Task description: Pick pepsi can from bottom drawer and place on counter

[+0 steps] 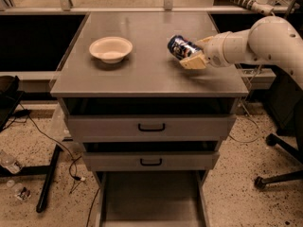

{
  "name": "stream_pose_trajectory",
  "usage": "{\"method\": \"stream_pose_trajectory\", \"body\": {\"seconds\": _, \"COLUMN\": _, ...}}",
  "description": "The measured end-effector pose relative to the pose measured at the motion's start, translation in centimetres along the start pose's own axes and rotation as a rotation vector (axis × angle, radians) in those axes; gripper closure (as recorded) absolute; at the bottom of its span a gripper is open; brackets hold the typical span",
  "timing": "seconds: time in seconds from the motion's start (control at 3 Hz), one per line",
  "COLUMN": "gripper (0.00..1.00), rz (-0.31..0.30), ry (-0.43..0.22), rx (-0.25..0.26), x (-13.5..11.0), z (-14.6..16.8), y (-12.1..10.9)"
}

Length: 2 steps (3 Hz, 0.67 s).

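Note:
The pepsi can (pixel 180 47), dark blue with white and red markings, is tilted on its side in my gripper (pixel 193 55), just above the right part of the counter (pixel 142 60). The gripper reaches in from the right on the white arm (pixel 258 40) and is opening around the can. The bottom drawer (pixel 151 201) is pulled open at the foot of the cabinet, and its flat grey floor shows nothing on it.
A cream bowl (pixel 111 49) sits on the left part of the counter. Two upper drawers with black handles (pixel 151 126) are slightly ajar. Cables and a black stand (pixel 47 178) lie on the floor at left; a chair base (pixel 279 174) stands at right.

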<state>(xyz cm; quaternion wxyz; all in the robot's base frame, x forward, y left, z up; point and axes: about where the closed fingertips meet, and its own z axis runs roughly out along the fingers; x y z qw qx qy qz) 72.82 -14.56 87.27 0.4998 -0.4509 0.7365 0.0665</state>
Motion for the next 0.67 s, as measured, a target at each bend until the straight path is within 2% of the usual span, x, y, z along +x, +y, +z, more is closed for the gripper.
{"method": "stream_pose_trajectory", "body": {"seconds": 0.33, "gripper": 0.0, "rz": 0.0, "ry": 0.0, "rx": 0.0, "x": 0.0, "z": 0.0, "y": 0.0}}
{"method": "stream_pose_trajectory", "body": {"seconds": 0.67, "gripper": 0.0, "rz": 0.0, "ry": 0.0, "rx": 0.0, "x": 0.0, "z": 0.01, "y": 0.0}}
